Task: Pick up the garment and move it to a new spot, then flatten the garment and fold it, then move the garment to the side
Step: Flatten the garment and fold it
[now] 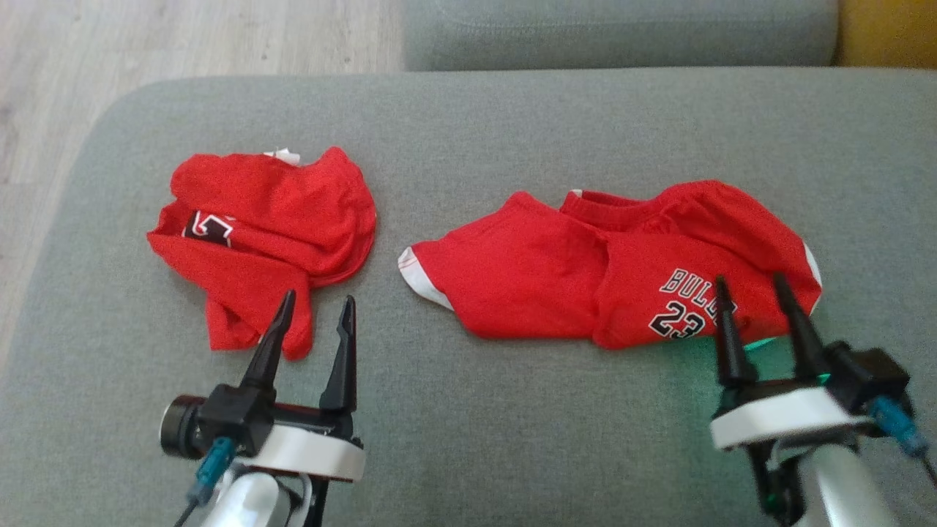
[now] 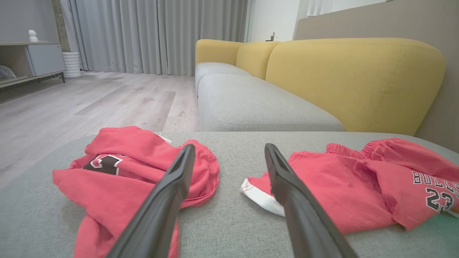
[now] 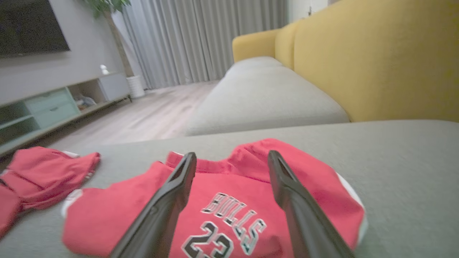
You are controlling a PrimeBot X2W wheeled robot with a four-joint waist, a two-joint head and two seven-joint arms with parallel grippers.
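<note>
Red Bulls garment (image 1: 527, 271): lettering part-hidden behind right claw (image 1: 750, 280), released, over near edge. Crumpled red garment (image 1: 293, 197): print mostly lost in folds; left claw (image 1: 320, 296), released, at near hem.

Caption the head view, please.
Open left gripper by a crumpled red garment, open right gripper by the Bulls garment, on a grey cushion.

Bare grey cushion (image 1: 388, 293) between crumpled red garment (image 1: 293, 212) and numbered red garment (image 1: 549, 271); yellow backrest (image 2: 351, 79) well beyond
</note>
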